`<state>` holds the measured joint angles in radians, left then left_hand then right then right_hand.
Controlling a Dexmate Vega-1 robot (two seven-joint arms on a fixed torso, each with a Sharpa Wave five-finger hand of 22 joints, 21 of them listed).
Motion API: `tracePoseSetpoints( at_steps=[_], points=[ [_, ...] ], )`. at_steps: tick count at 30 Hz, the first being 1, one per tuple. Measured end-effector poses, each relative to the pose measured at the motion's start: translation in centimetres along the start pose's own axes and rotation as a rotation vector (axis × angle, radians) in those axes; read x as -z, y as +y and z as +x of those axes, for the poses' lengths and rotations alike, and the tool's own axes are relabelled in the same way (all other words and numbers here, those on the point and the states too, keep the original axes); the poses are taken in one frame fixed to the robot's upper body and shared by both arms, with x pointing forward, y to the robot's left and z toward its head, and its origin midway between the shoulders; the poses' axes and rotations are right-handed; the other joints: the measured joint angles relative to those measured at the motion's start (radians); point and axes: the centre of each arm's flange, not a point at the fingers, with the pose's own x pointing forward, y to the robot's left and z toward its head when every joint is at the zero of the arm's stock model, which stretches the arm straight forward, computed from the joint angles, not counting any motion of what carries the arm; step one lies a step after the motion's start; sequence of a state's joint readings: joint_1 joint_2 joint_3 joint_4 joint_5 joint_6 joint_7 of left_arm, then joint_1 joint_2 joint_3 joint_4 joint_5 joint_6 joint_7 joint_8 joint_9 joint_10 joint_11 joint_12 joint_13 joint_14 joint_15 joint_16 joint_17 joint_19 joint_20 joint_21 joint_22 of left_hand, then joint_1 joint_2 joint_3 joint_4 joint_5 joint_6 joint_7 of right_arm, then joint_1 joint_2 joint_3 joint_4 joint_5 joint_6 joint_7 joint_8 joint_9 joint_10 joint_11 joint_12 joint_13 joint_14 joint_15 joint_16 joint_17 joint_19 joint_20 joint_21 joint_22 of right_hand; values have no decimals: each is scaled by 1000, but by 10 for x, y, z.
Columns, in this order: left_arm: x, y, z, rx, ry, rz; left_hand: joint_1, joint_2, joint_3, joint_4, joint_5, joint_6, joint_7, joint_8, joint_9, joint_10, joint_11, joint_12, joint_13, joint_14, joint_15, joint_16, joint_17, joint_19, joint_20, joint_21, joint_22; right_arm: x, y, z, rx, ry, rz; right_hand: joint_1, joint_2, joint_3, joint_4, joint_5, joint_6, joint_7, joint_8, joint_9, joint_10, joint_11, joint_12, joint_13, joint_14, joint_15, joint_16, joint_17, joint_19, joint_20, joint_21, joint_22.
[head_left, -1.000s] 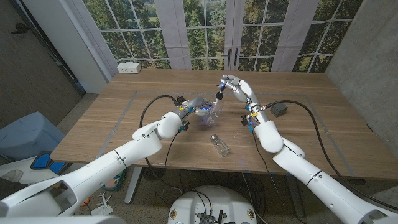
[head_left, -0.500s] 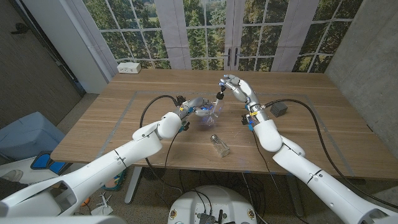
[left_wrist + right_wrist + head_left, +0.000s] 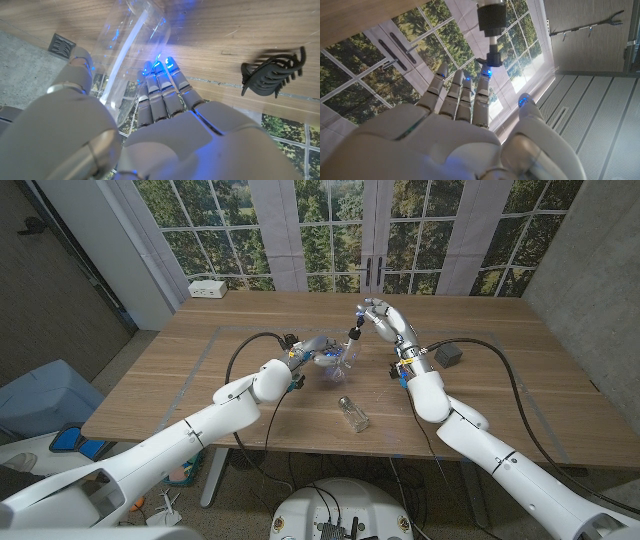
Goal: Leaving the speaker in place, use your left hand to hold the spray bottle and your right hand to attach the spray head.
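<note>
Above the middle of the light wooden table (image 3: 480,395), the left hand (image 3: 312,352) grasps the clear plastic spray bottle (image 3: 340,357), tilted, its fingers (image 3: 162,92) wrapped around the transparent body. The black-and-white spray head (image 3: 353,335) sits at the bottle's top; the right hand (image 3: 388,321) is beside it with fingers (image 3: 457,90) spread apart, released, fingertips close to the nozzle. A small clear glass jar (image 3: 352,413) lies on its side nearer the robot. A dark square speaker (image 3: 449,356) sits behind the right forearm, and a black hair claw clip (image 3: 272,70) lies on the wood.
</note>
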<state>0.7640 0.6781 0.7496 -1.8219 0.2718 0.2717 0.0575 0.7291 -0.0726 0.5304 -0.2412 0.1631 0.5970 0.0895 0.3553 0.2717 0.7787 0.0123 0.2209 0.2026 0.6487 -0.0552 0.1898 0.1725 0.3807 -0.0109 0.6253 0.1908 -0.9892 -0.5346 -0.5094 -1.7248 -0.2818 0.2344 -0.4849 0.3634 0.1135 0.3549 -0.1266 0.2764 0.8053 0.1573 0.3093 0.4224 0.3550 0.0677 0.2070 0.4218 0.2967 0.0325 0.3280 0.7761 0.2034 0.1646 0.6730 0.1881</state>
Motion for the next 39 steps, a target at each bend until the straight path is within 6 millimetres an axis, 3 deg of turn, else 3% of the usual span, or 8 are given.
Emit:
tracePoseSetpoints(
  at_steps=[7, 22, 24, 39],
  points=[
    [2, 2, 2, -1, -3, -4, -1, 1, 0, 0, 4, 0, 0, 0, 0, 0, 0, 0, 0, 0, 0, 0, 0, 0, 0, 0, 0, 2, -1, 2, 18, 15, -22, -9, 9, 0, 0, -1, 46, 16, 3, -1, 4, 4, 5, 0, 9, 2, 5, 4, 7, 0, 0, 0],
    [4, 4, 5, -2, -8, -9, -2, 2, 0, 0, 4, 0, 0, 0, 0, 0, 0, 0, -1, 0, 0, 0, 0, 0, 0, 4, 0, 4, -4, -1, 56, 20, -48, -9, 9, -3, -9, -10, 177, 48, 75, 35, 60, 5, 26, -5, 33, -8, 16, 5, 8, 0, 0, 0],
    [5, 4, 5, -2, -8, -8, -2, 2, 1, -1, 4, 0, 0, 0, 0, 0, 0, 0, -1, 0, 0, 0, 0, 0, 0, 4, 0, 4, -5, -2, 63, 16, -48, -9, 9, 0, -11, -10, 181, 44, 76, 41, 67, 6, 30, -5, 35, -5, 20, 5, 16, 1, 0, 0],
    [5, 5, 6, -1, -9, -8, -5, 5, 1, -1, 3, 0, 0, -6, 0, 0, 0, -2, 0, 0, 0, 0, 0, 0, 0, 7, 0, 3, -7, -7, 101, -12, -28, -9, 9, -1, -18, -10, 291, 50, 170, 113, 155, 14, 56, -2, 79, -19, 39, 7, 25, -4, 0, 0]
  ],
)
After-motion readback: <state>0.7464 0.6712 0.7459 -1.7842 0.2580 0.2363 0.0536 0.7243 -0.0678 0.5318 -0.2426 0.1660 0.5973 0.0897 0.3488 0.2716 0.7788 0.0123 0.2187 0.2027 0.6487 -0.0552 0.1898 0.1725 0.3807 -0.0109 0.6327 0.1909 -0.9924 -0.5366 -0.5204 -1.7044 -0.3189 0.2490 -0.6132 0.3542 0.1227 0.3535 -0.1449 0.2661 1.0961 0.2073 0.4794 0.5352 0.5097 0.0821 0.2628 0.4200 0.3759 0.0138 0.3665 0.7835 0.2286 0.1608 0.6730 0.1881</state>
